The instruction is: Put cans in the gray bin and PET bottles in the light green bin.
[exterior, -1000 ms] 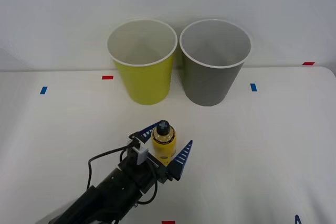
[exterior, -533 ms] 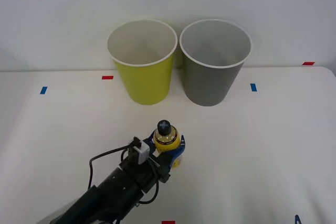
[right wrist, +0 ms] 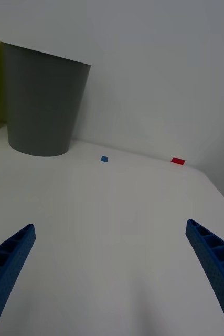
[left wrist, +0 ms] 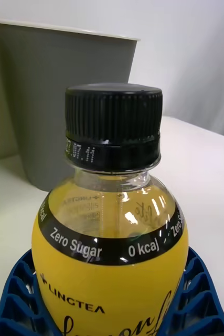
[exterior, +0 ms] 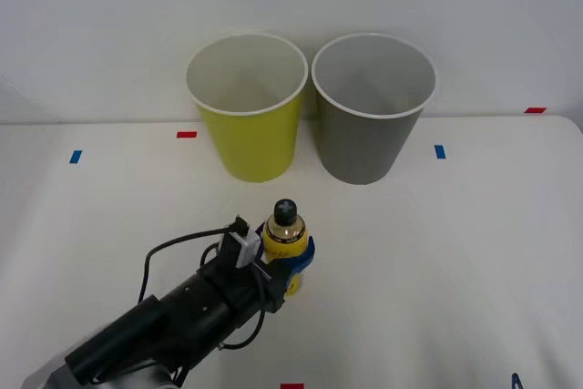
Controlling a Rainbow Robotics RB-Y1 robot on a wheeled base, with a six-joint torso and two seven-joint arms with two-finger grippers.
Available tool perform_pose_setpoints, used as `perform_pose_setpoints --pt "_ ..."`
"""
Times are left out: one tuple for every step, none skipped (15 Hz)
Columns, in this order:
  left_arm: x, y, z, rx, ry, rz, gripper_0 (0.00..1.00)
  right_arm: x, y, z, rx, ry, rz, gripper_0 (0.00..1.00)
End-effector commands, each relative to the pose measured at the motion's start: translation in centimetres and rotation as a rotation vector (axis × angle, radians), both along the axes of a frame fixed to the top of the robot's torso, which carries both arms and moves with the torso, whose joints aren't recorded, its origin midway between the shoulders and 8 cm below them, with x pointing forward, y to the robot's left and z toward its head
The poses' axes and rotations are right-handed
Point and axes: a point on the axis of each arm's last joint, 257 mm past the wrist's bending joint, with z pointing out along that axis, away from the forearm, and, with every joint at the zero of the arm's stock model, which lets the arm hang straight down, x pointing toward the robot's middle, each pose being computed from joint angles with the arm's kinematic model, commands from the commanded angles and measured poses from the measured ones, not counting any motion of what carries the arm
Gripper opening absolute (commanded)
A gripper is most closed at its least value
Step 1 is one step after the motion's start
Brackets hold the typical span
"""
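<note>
Small clear PET bottle [exterior: 285, 234], yellow label, black cap, amber drink, upright, clamped by left gripper [exterior: 290, 266]. Light green bin [exterior: 247, 107] and gray bin [exterior: 373, 107] stand beyond it. Right gripper [right wrist: 112, 278] fingers spread wide, empty.

On your white worktop [exterior: 455, 252] — gray bin [exterior: 372, 107] standing, light green bin [exterior: 247, 105] just beside it — small tape marks [exterior: 440, 151] nearby.

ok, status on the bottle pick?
Left gripper shut on bottle, upright, before green bin. Right gripper open, idle off to the side. Path to bin clear.
</note>
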Motion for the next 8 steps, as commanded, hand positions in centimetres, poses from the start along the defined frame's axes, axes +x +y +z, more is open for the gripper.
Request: perform_pose_setpoints --pt "-0.1 3.9 3.1 0.095 0.041 0.043 0.00 0.0 0.0 0.0 0.000 0.000 0.000 1.00" --pt "0.0 5.1 3.8 0.124 0.053 0.055 0.00 0.0 0.0 0.0 0.000 0.000 0.000 1.00" --pt "0.3 6.5 5.0 0.147 0.072 0.069 0.00 0.0 0.0 0.0 0.000 0.000 0.000 1.00" --pt "0.4 7.5 5.8 0.161 0.089 0.074 0.00 0.0 0.0 0.0 0.000 0.000 0.000 1.00" --pt "0.4 8.4 6.7 0.168 0.105 0.082 0.00 0.0 0.0 0.0 0.000 0.000 0.000 1.00" --pt "0.7 9.9 8.1 0.173 0.118 0.094 0.00 0.0 0.0 0.0 0.000 0.000 0.000 1.00" --pt "0.8 11.2 8.9 0.182 0.131 0.107 0.00 0.0 0.0 0.0 0.000 0.000 0.000 1.00" --pt "1.0 12.8 10.3 0.191 0.132 0.128 0.00 0.0 0.0 0.0 0.000 0.000 0.000 1.00"
